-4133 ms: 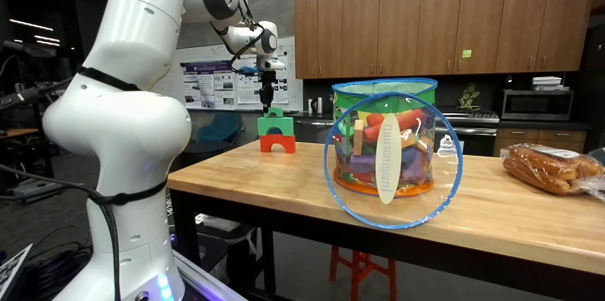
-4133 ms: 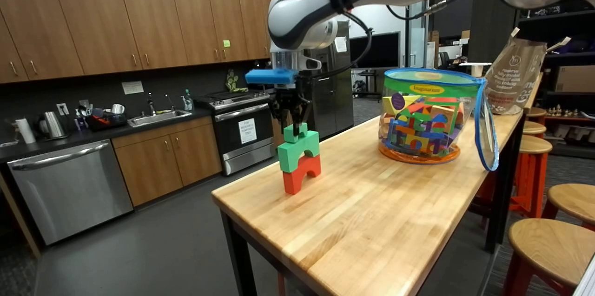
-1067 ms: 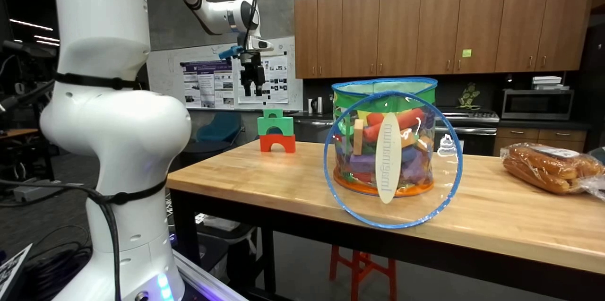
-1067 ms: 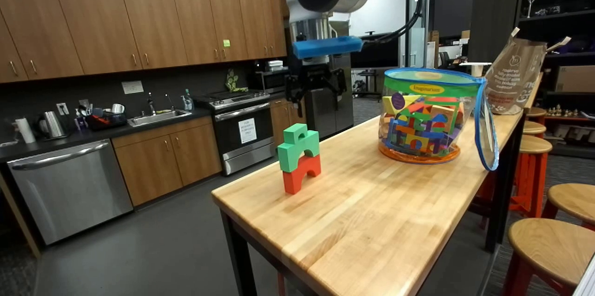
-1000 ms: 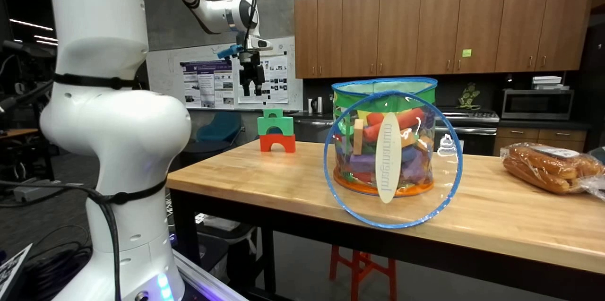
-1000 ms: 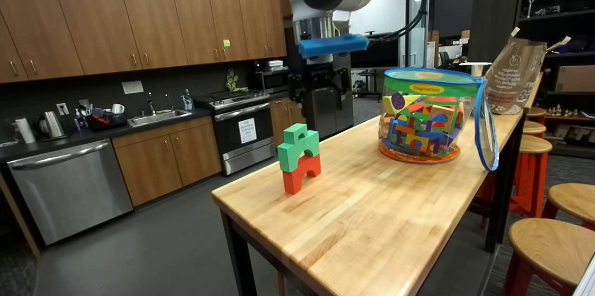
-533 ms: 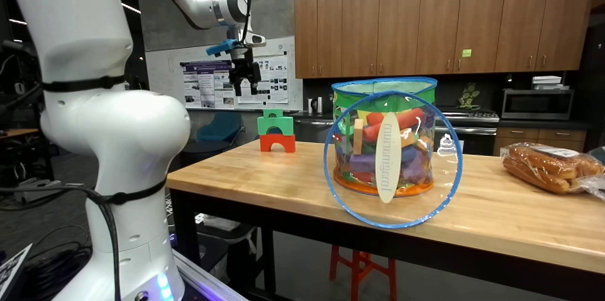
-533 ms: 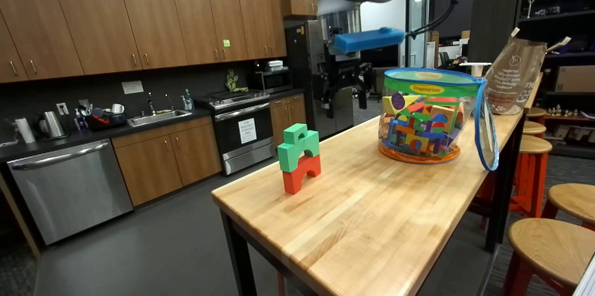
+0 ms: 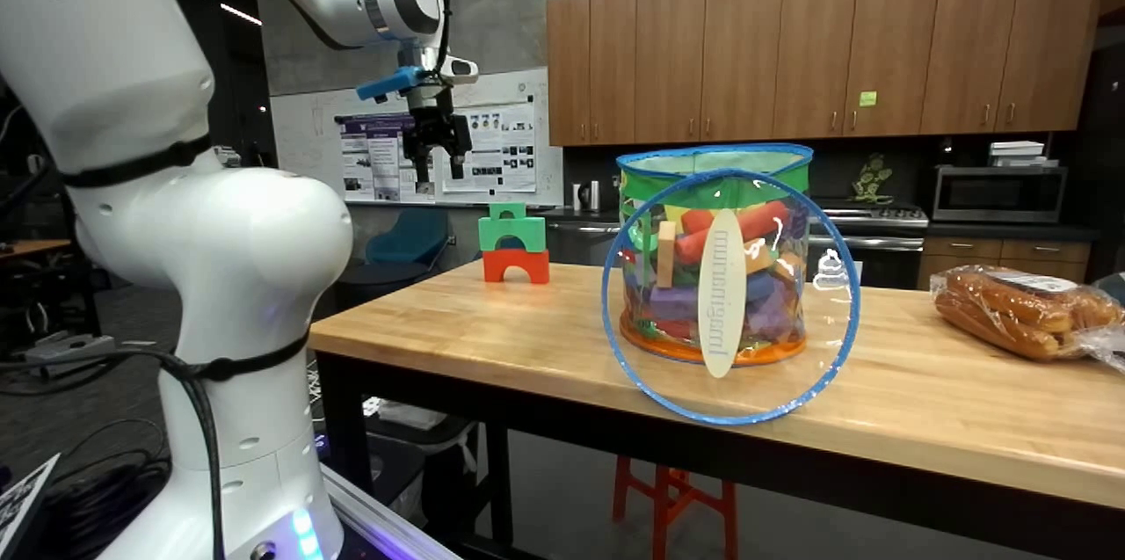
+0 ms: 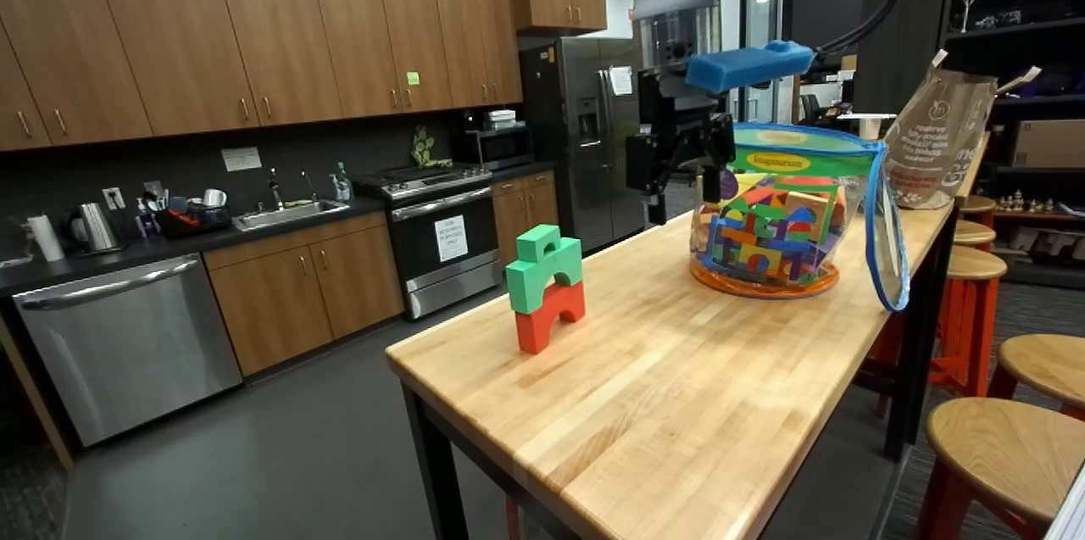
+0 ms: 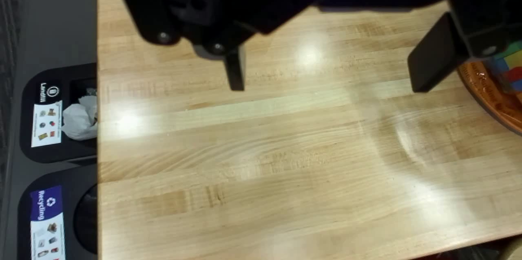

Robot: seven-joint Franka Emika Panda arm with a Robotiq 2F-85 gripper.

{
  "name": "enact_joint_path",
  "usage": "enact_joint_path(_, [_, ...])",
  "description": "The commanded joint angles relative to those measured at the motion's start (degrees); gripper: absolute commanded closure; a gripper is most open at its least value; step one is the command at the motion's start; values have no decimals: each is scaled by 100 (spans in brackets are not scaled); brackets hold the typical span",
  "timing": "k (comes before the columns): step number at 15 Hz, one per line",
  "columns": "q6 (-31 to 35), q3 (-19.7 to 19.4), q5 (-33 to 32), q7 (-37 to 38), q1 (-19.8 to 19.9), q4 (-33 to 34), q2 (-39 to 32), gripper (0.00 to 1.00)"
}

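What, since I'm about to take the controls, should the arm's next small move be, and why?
Probably a short shift away from the tower, without lowering: the open fingers hold nothing and hang above the table, while the tower, stacked three high, stands with nothing bracing it, so a bump might topple it.

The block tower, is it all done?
Looks done: red arch on the table, green arch on it, small green arch on top. In progress: nothing gripped; the open hand hangs above the table. Left: perhaps nothing, though the clear tub holds more blocks.
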State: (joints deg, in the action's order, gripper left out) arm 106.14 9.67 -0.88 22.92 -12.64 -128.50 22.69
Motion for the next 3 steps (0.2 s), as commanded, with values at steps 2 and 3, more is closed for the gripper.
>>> enact_joint_path(2, [131,39,242,-528,139,-593,724,0])
enact_joint_path(3, [141,32,302,-565,150,-649,807,0])
